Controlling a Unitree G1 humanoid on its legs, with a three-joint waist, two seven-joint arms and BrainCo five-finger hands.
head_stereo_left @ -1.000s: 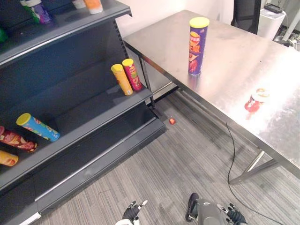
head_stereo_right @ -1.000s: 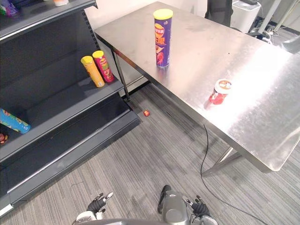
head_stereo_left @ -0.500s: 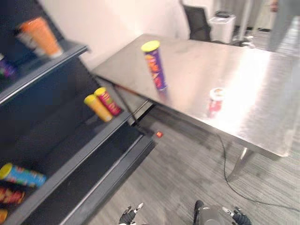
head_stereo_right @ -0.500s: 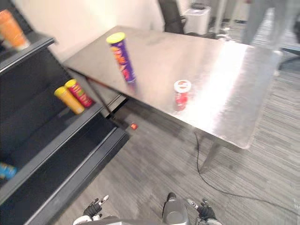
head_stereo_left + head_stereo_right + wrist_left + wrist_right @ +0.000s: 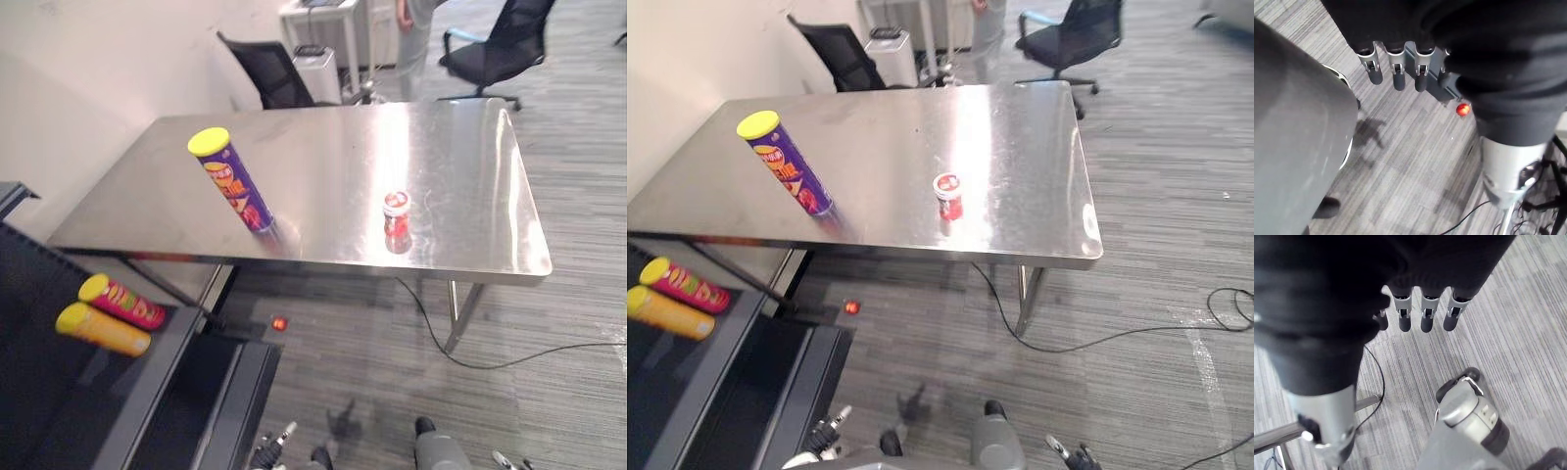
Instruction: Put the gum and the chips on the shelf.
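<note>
In the left eye view, the whole picture is found swung from the dark metal shelf (image 5: 59, 421) toward the brushed steel table (image 5: 441, 147). The camera was turned and nothing carried, so pickup is judged next. The tall purple chips tube with yellow lid (image 5: 232, 181) stands there, long axis upright, lid uppermost.

In the right eye view, the small red gum tub with white cap (image 5: 948, 196) stands apart from it, cap up.

In the wrist views, the left hand (image 5: 1396, 73) and right hand (image 5: 1422, 313) are seen straight-fingered, empty.

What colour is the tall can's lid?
Yellow lid on a purple can, best in left eye view.
</note>
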